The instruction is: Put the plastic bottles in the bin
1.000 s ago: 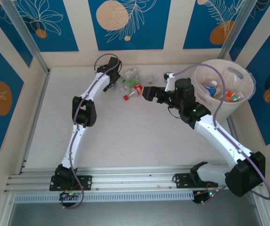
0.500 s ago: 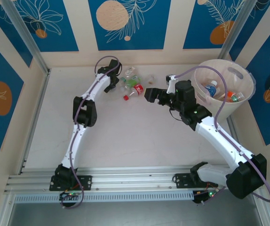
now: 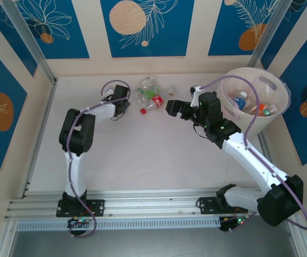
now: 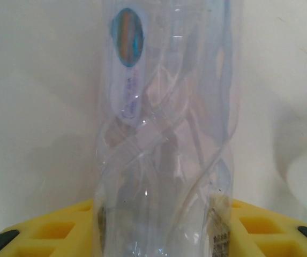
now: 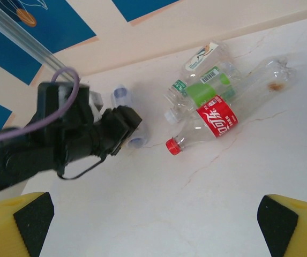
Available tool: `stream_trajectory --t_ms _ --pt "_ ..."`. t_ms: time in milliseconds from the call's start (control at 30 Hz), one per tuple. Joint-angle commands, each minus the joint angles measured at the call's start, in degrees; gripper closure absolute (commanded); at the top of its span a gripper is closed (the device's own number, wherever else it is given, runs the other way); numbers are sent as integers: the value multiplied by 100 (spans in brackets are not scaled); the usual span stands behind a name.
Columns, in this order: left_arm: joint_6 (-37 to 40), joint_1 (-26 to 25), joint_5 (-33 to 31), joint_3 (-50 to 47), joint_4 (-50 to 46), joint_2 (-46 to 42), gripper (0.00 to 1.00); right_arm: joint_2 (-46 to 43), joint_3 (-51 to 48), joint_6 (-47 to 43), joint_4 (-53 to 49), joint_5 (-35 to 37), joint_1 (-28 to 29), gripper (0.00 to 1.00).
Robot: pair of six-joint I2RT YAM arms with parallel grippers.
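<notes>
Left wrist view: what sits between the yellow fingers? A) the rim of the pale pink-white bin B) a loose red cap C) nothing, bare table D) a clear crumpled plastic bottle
D: a clear crumpled plastic bottle with a small oval sticker stands between the yellow fingers, spanning the gap from one to the other.

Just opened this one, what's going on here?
Two arms are clearing plastic bottles from a table into a bin. The left gripper is shut on a clear bottle, beside the pile of bottles lying at the far side. The right gripper is open and empty, hovering near that pile. The bin, far right, holds a few bottles.
</notes>
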Motion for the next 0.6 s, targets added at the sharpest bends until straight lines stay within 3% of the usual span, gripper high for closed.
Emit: stream_trajectory --t_ms 0,200,367,467,567 --pt "922 45 892 -972 2023 -815 57 -58 -212 258 348 172 -50 0" --pt "1887 39 2439 -2112 2859 -2033 59 29 -338 527 1024 -188 -207 0" --pt "2371 27 4443 -2354 3089 -2714 61 349 -140 844 1257 -715 -319 1" --pt "2474 5 5617 -2312 3262 -2941 61 571 -51 979 1657 -1551 -409 0" --pt "2547 -59 6109 -2363 3422 -3184 62 781 142 1070 1988 -2301 -481 0"
